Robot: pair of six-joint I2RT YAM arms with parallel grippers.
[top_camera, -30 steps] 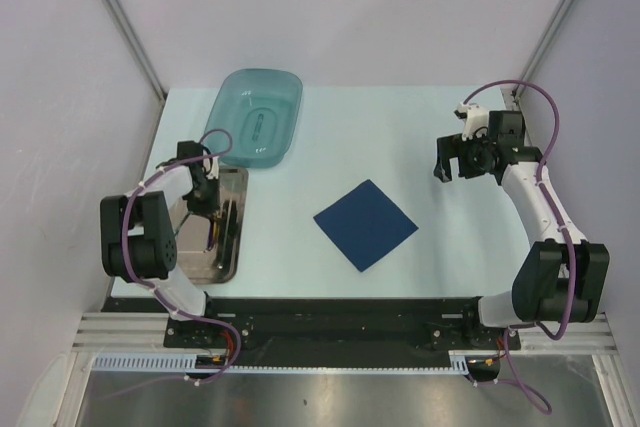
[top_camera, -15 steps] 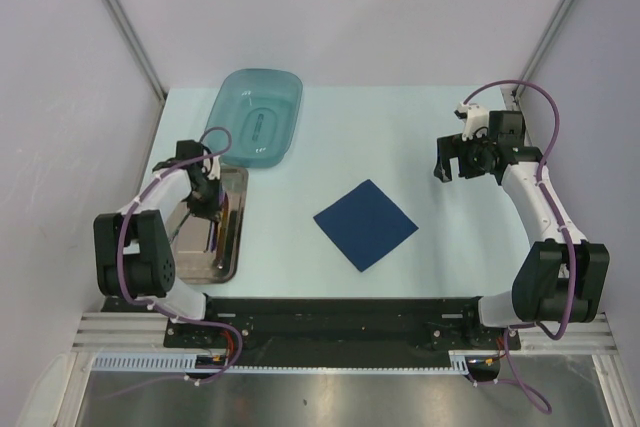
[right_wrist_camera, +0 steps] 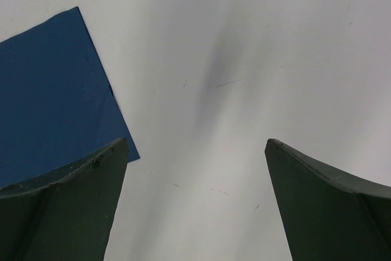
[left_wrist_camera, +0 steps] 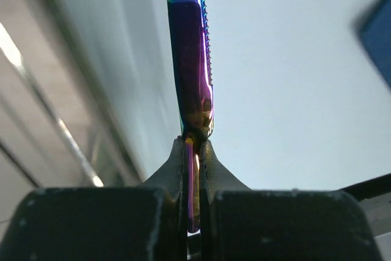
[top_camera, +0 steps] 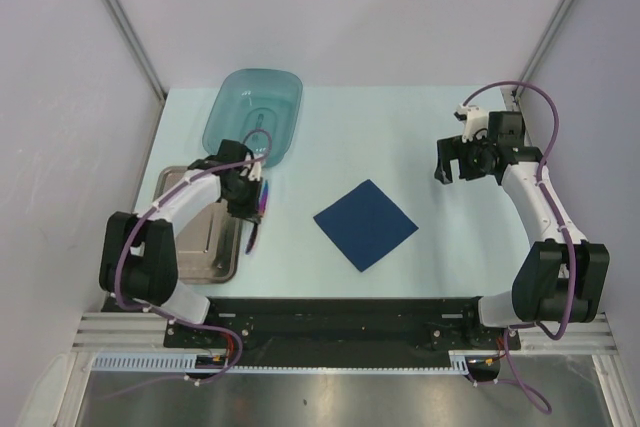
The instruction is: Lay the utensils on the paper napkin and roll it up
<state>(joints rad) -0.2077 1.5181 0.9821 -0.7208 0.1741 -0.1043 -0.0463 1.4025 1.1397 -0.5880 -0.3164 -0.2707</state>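
My left gripper (top_camera: 247, 199) is shut on an iridescent pink-purple knife (top_camera: 262, 197) and holds it above the table, just right of the metal tray (top_camera: 196, 247). In the left wrist view the serrated knife (left_wrist_camera: 194, 59) sticks straight out from between the closed fingers (left_wrist_camera: 174, 163). I cannot make out any other utensils in the tray. The dark navy paper napkin (top_camera: 365, 224) lies flat in the middle of the table; its edge shows in the left wrist view (left_wrist_camera: 376, 29) and the right wrist view (right_wrist_camera: 55, 96). My right gripper (top_camera: 452, 159) is open and empty, above the table to the napkin's right.
A translucent teal tub (top_camera: 255, 117) stands at the back left, just behind the left gripper. The metal tray lies along the left edge of the table. White walls close in the table on both sides.
My left gripper has lifted the knife out of the tray and carried it right, past the tray's edge towards the napkin. The right arm has not moved.
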